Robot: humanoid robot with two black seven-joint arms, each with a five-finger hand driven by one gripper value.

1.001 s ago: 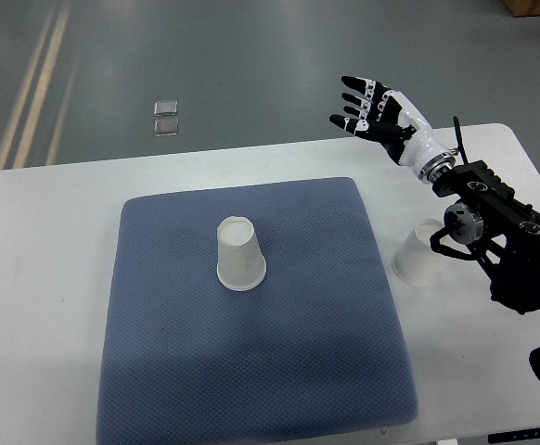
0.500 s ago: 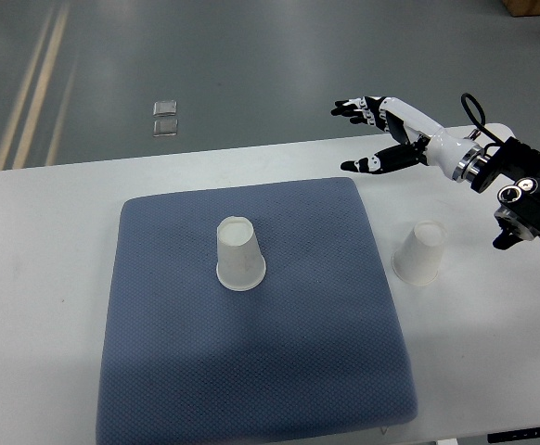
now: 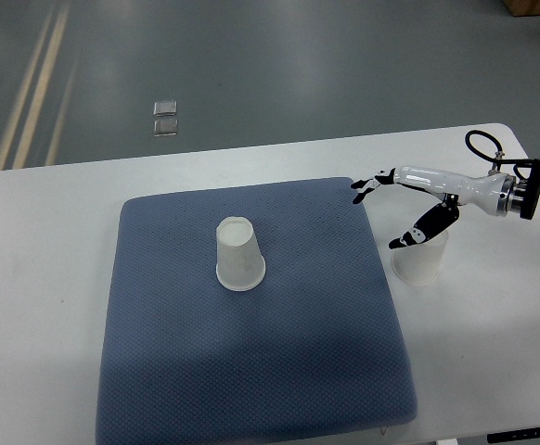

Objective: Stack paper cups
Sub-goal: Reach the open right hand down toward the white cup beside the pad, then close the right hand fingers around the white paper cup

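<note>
Paper cups, two of them, both upside down and well apart. One cup [image 3: 240, 257] stood on the blue mat [image 3: 251, 371], left of its middle. The second cup [image 3: 419, 261] sat on the white table [image 3: 38, 278] just off the mat's right edge. Right hand [image 3: 405, 204] came in from the right edge, fingers spread wide, holding nothing; thumb [image 3: 417, 234] pointed down in front of the second cup's top, other fingers [image 3: 363, 184] reached over the mat's far right corner. Contact with the cup unclear.
</note>
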